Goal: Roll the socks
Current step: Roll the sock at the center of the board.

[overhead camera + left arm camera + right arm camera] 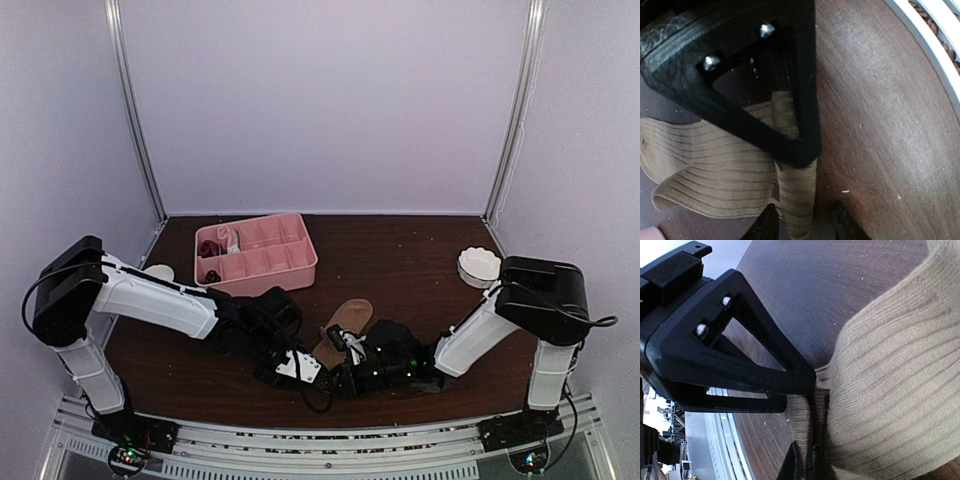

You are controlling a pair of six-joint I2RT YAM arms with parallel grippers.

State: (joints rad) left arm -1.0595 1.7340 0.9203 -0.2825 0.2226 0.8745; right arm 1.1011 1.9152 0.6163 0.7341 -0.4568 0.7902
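A tan ribbed sock [343, 322] lies on the dark wooden table just in front of the two arms. My right gripper [805, 467] is shut on a folded edge of this sock [890, 380]. In the left wrist view the same fold runs as a narrow strip [796, 200] between my left gripper's [802, 226] fingers. The left one touches it and the right one stands a little apart, so the jaws are still open. The right gripper's black finger [765, 100] crosses above the sock there. From above, both grippers meet at the sock's near end [325, 370].
A pink divided tray [300, 268] stands at the back left, with a dark red bundle [211, 247] in one compartment. A white bowl [479, 266] sits at the right. A white object [158, 272] lies by the left arm. The table's metal front rail [935, 45] runs close by.
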